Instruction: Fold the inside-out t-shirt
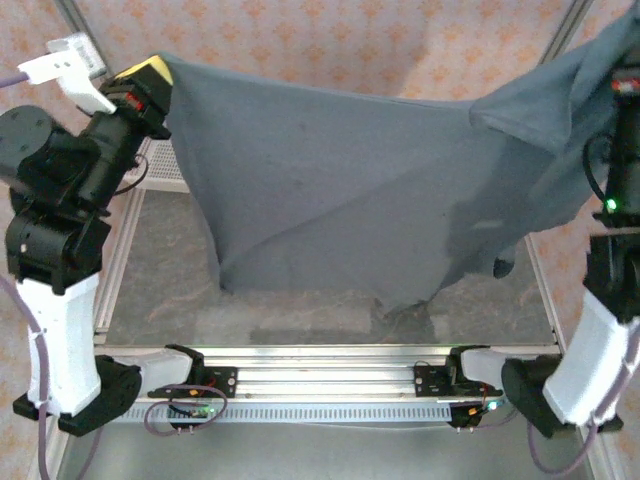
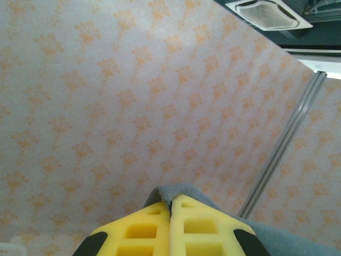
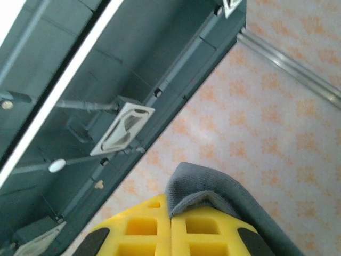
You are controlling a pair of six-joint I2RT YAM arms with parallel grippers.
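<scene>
Left and right jaws clamp the t-shirt (image 1: pixel 330 190), hung between them.

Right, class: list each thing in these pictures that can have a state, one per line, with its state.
Dark slate-grey cloth t-shirt: held up, hanging spread between both pincers, not folded.
Left arm's yellow-fingered pincer: shut on the t-shirt's edge.
Right arm's yellow-fingered pincer: shut on the t-shirt's edge.
</scene>
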